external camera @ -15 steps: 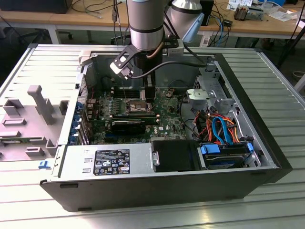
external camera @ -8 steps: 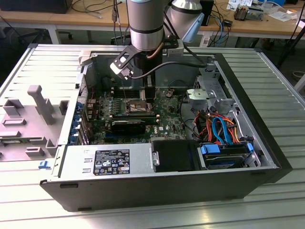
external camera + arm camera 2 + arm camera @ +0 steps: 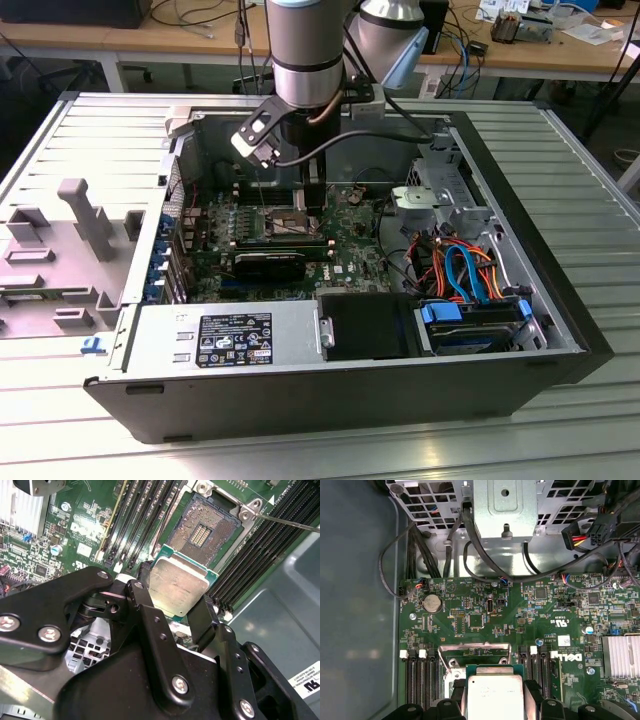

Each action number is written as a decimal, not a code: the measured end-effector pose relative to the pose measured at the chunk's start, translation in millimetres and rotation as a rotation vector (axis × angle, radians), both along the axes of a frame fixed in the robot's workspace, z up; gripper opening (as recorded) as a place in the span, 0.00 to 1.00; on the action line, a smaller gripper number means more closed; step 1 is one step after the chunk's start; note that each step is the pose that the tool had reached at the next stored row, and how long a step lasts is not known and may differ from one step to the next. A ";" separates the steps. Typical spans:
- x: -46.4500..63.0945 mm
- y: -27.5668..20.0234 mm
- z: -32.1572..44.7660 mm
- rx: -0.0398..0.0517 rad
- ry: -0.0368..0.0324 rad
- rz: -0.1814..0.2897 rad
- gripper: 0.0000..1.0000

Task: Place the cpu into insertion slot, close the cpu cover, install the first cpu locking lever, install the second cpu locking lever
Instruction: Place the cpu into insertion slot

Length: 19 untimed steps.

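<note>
Holding the cpu [image 3: 180, 582] by two opposite edges, the hand [image 3: 170, 600] is closed on it, and the chip's silver top shows in both wrist views. The chip hangs just above the insertion slot [image 3: 206, 529], apart from it. The slot's dark centre lies bare, so the first step is not yet done. The cpu cover [image 3: 475, 649] looks raised on its hinge, and a thin locking lever [image 3: 287, 524] stands free beside the slot. Closing the cover and setting both levers are left, I judge. The green board [image 3: 350, 235] sits in an open computer case [image 3: 300, 400] lying on a grey ribbed desk [image 3: 590, 400]. Behind it, a wooden desk [image 3: 60, 40] carries cables.
</note>
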<state>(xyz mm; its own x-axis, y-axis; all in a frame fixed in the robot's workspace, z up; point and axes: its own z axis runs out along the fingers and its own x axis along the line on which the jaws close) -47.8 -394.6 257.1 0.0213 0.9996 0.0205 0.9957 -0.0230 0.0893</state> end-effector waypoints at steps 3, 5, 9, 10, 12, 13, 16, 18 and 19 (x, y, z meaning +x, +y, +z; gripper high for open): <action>0.0 0.0 -0.6 0.0001 0.0000 0.000 0.54; 0.0 0.0 -1.2 0.0000 0.0000 0.000 0.54; 0.0 0.0 -2.1 0.0000 0.0001 0.000 0.54; 0.0 0.0 -2.4 0.0000 0.0000 0.000 0.54; 0.0 0.0 -2.7 0.0000 0.0000 0.000 0.54; 0.0 0.0 -2.9 0.0000 0.0000 0.000 0.54; 0.0 0.0 -3.4 0.0001 0.0000 0.000 0.54; 0.0 0.0 -3.7 0.0000 0.0000 0.000 0.54; 0.0 0.0 -3.8 0.0000 0.0000 0.000 0.54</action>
<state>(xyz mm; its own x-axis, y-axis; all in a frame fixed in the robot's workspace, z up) -47.8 -394.6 253.3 0.0213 0.9996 0.0205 0.9957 -0.0230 0.0893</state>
